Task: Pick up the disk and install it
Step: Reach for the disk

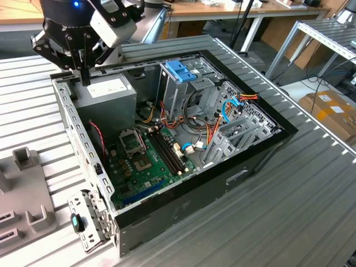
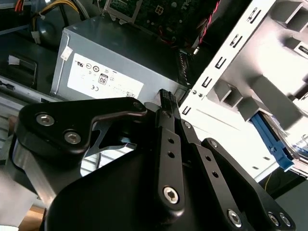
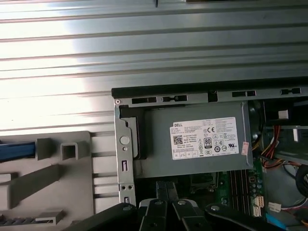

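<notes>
My gripper (image 1: 84, 78) hangs over the back corner of the open computer case (image 1: 239, 172), just above the grey power supply (image 1: 108, 95). Its black fingers (image 2: 166, 96) are pressed together, shut, with nothing between them. A light-blue rail (image 3: 14, 150) lies on the grey fixture (image 3: 43, 178) beside the case, cut off by the frame edge. In the second wrist view the same blue rail (image 2: 272, 142) borders a shiny metal surface, so this looks like the disk. It lies apart from the gripper.
Inside the case are a green motherboard (image 1: 142, 161), loose cables (image 1: 194, 142) and a metal drive cage topped by a blocky blue latch piece (image 1: 181, 70). The case stands on a ribbed metal table (image 1: 311, 211). A cardboard box (image 1: 331, 111) sits on the floor.
</notes>
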Controlling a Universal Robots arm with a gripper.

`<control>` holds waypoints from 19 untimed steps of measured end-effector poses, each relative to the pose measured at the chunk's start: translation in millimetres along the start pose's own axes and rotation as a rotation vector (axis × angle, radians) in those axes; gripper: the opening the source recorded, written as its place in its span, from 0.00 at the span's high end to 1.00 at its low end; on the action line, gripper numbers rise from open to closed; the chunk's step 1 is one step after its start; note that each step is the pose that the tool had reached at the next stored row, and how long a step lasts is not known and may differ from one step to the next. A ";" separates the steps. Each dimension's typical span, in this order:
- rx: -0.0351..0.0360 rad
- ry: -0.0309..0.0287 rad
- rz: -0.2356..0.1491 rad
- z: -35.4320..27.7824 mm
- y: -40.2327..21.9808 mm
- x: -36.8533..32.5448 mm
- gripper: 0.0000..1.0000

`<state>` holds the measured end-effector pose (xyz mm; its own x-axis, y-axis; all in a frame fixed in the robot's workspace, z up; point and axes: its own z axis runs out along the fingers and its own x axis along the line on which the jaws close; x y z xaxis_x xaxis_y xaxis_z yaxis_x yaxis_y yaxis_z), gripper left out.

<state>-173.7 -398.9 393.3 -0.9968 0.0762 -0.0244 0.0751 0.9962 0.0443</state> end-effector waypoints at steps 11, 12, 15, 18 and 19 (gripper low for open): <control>-0.0001 0.0000 0.000 -0.3 -1.0 14.5 0.89; -0.0001 0.0000 0.000 -0.3 -1.1 14.6 0.89; -0.0001 0.0000 0.000 -0.4 -1.1 14.8 0.89; -0.0001 0.0000 0.000 -0.4 -1.1 14.8 0.89; -0.0001 0.0000 0.000 -0.4 -1.1 14.9 0.89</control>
<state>-188.6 -398.9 393.3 -0.9968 0.0762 -0.0245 0.0750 0.9962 0.0444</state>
